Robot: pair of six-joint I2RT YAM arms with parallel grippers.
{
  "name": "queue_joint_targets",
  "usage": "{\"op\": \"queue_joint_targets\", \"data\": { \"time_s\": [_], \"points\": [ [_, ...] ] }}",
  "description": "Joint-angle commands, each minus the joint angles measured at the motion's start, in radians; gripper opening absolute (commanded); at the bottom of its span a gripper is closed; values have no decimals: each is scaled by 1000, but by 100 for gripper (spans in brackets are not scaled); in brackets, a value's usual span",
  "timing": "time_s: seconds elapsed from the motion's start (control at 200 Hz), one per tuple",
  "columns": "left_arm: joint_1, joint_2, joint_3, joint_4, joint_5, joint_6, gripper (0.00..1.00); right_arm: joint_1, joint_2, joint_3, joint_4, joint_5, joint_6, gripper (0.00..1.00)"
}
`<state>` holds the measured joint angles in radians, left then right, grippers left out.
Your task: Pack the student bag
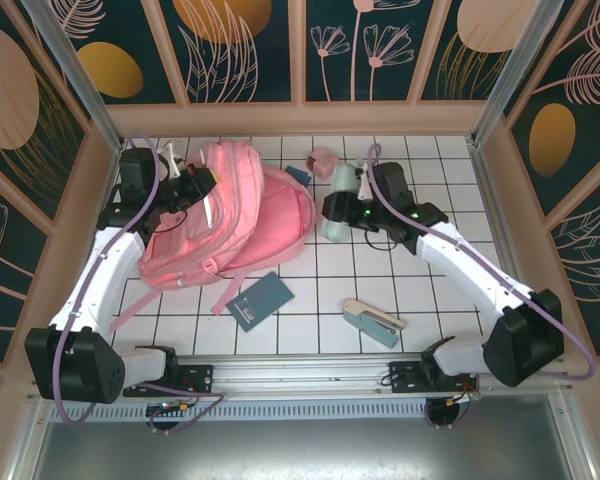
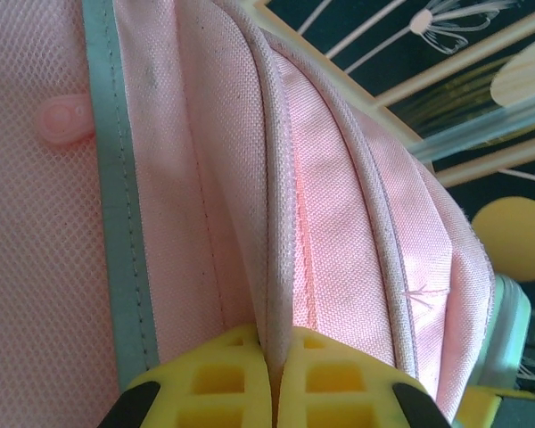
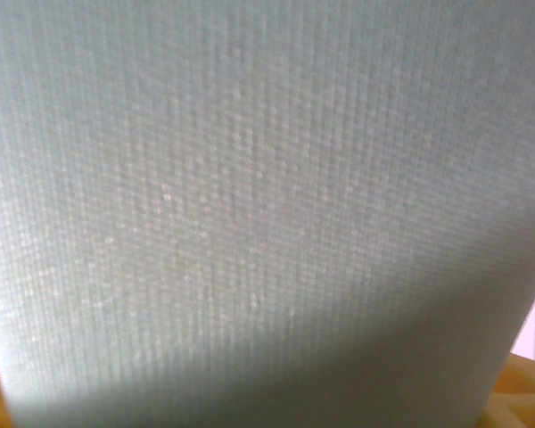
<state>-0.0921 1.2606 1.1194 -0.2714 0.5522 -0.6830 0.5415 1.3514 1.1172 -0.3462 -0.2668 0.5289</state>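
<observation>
While left gripper (image 2: 272,383) pinches student bag (image 2: 321,178) seam, fully closed, I log right gripper (image 1: 333,208) straddling mint pouch (image 3: 250,205), grip undetermined; bag just to its left, nearer left arm.

Both the left arm (image 1: 98,272) and the right arm (image 1: 472,268) have white links and bulky black joint housings (image 1: 525,342). A mauve cable (image 1: 576,345) runs along each. Small green lights (image 1: 365,212) glow just behind the right fingers. The left fingers (image 2: 221,382) are yellow, moulded with square recesses, on black mounts (image 2: 143,408).
</observation>
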Motion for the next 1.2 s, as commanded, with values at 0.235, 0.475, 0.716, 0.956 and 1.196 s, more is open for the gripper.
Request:
{"op": "queue_joint_targets", "data": {
  "time_s": [0.235,0.475,0.716,0.956,1.196],
  "points": [
    [-9,13,140,220,272,-24,0,110,241,159,270,-180,108,65],
    [-20,40,139,344,373,-123,0,179,435,261,333,-194,244,63],
    [-44,69,155,394,415,-163,0,225,593,388,363,-188,422,64],
    [-55,93,172,414,431,-172,0,267,723,510,398,-227,508,77],
    [-54,106,209,352,411,-128,0,275,705,517,330,-161,413,99]
  ]
}}
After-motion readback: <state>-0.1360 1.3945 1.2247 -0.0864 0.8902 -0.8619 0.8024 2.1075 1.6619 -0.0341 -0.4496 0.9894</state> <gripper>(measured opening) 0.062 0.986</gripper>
